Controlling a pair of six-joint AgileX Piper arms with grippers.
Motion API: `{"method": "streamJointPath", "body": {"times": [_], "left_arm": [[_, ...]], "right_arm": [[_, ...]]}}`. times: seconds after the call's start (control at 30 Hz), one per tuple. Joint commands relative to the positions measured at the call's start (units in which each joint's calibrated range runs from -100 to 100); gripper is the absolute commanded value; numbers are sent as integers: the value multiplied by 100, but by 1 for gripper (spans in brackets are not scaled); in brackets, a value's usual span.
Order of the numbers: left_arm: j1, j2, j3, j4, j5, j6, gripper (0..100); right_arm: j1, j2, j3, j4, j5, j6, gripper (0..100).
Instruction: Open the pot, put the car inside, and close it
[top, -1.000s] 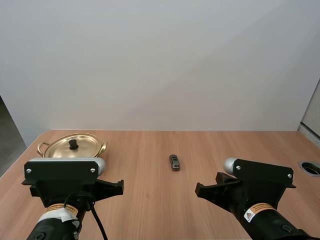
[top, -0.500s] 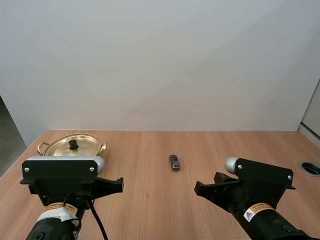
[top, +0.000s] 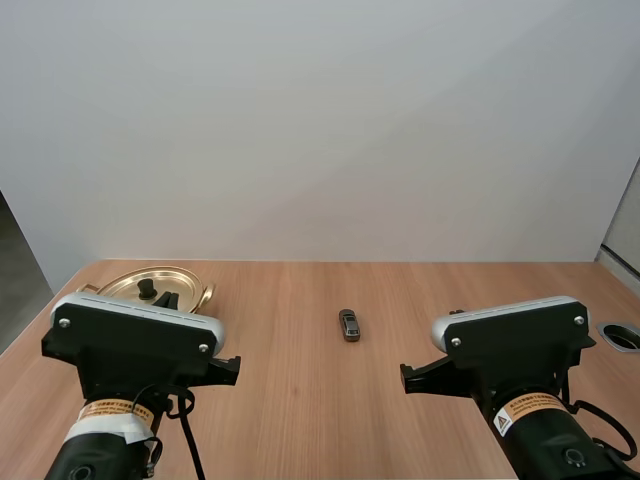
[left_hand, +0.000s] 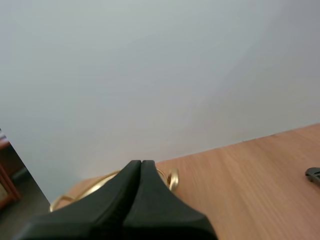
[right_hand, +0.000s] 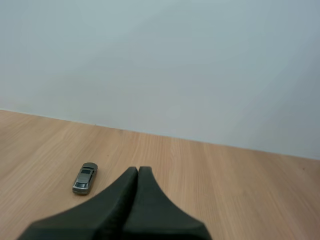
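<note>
Tabletop (top: 300, 330) unchanged: pot (top: 112, 287) lidded at far left corner, car (top: 349, 324) central. Your arms just tilted; left gripper (left_hand: 141, 164) and right gripper (right_hand: 138, 170) clenched empty, nothing begun.

What we only half see on the tabletop (top: 300, 340)
In the high view our left arm (top: 135, 345) covers the near rim of the pot (top: 130, 283). From the left wrist, our left hand (left_hand: 141, 164) hides most of the pot, and the picture's edge cuts the car (left_hand: 314, 175). The round hole (top: 622, 335) at the tabletop's right side is cut off too.
</note>
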Motion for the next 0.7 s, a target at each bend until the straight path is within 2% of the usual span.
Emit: {"method": "streamJointPath", "body": {"times": [0.0,0.07,0.17,0.23,0.3,0.37,0.43,0.5,0.6,0.67], "left_arm": [[-5,0,-71,1694,-374,212,0],[-5,0,-558,1393,-19,-105,0],[-5,0,-1668,849,1832,-459,0],[-5,322,-2451,597,2722,-463,0],[-5,782,-3319,575,3434,-437,0],[-5,1518,-4416,698,4389,-425,0],[-5,2145,-5578,766,5322,-458,0],[-5,2991,-6657,766,6337,-774,0],[-5,4191,-7754,766,7631,-1066,0],[-5,4777,-8294,800,8347,-1066,0]], "right_arm": [[-3,0,0,-4355,75,68,0],[-3,0,-376,-3934,419,564,0],[-3,266,-1434,-3182,1199,988,0],[-3,738,-2238,-2740,1396,1010,0],[-3,1516,-3249,-2570,1702,1009,0],[-3,2497,-4450,-2331,2667,998,0],[-3,3446,-5581,-1920,3867,793,0],[-3,4441,-6730,-1212,5248,205,0],[-3,5510,-7892,-174,6920,-224,0],[-3,5958,-8306,325,7454,-226,0]]}}
